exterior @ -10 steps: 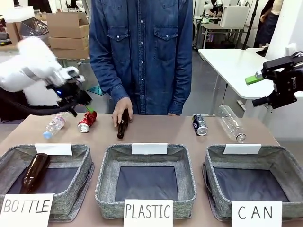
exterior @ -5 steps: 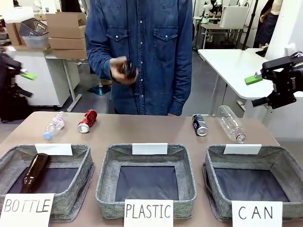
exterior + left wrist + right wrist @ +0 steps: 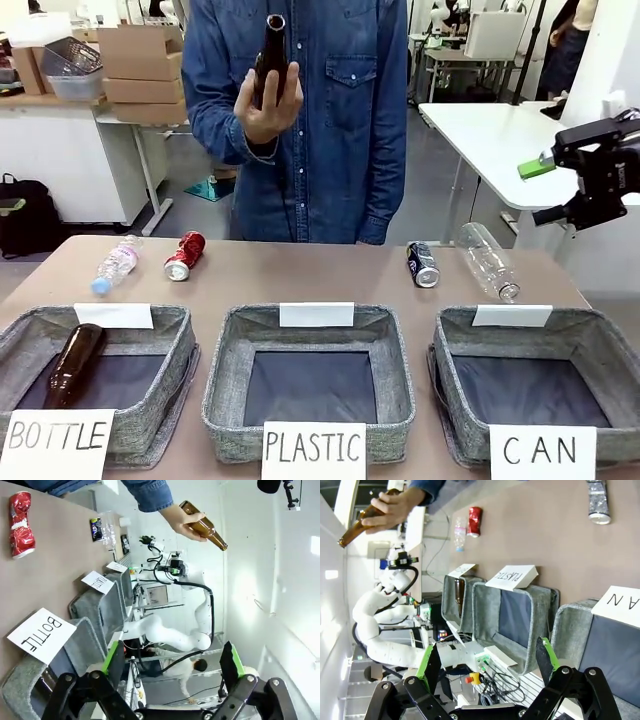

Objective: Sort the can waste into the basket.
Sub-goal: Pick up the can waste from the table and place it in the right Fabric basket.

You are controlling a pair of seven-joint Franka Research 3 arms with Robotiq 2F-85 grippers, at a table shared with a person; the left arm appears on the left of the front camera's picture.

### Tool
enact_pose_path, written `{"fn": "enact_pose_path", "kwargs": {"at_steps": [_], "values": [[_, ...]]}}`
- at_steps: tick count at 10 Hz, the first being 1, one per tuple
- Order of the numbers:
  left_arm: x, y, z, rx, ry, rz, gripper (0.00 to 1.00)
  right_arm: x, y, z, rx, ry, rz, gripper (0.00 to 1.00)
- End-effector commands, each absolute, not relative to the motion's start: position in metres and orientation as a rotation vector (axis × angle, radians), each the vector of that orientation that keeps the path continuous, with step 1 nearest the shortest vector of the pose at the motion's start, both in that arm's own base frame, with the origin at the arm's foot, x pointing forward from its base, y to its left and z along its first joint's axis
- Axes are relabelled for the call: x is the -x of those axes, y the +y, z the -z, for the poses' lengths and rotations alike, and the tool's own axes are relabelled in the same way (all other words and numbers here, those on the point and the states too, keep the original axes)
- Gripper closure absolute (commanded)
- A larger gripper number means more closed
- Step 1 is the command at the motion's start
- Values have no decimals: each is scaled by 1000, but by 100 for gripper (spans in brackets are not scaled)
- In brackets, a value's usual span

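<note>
**Partway through the sort: both grippers empty**

Judging from the table [image 3: 320,275], the task is past its first step. The red can [image 3: 184,256] lies on its side at ten o'clock on the tabletop, near a clear plastic bottle [image 3: 115,264]. The dark can [image 3: 422,264] lies at one o'clock, near a second clear bottle [image 3: 490,262]. The CAN basket [image 3: 600,335] sits at four o'clock, with no can inside it as far as the front view shows.

The right gripper [image 3: 541,190] hangs in the air off the table's three o'clock edge, fingers apart and holding nothing. The left gripper [image 3: 171,662] likewise has its green pads spread wide on nothing. The person's hand [image 3: 265,108] holds a brown bottle [image 3: 268,55] up at twelve o'clock, well clear of the tabletop.

The next move probably falls to the right arm, since the dark can looks the nearer one. It would come down toward one o'clock and straddle the can across its narrow width. It must keep off the second clear bottle beside the can, then carry the can to four o'clock.
</note>
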State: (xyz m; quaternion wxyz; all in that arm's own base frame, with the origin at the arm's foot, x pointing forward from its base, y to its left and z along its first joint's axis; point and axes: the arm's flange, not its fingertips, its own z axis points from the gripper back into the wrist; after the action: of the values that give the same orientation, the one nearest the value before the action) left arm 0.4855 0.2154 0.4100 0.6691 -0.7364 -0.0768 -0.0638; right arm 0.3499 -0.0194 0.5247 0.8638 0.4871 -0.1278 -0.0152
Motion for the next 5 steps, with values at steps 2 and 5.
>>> {"fn": "enact_pose_path", "kwargs": {"at_steps": [2, 5], "values": [[-495, 202, -426, 1633, -151, 184, 0, -353, -18, -525, -1044, -289, 10, 0], [-498, 201, -426, 1623, -134, 195, 0, -353, -18, -525, -1044, -289, 10, 0]]}}
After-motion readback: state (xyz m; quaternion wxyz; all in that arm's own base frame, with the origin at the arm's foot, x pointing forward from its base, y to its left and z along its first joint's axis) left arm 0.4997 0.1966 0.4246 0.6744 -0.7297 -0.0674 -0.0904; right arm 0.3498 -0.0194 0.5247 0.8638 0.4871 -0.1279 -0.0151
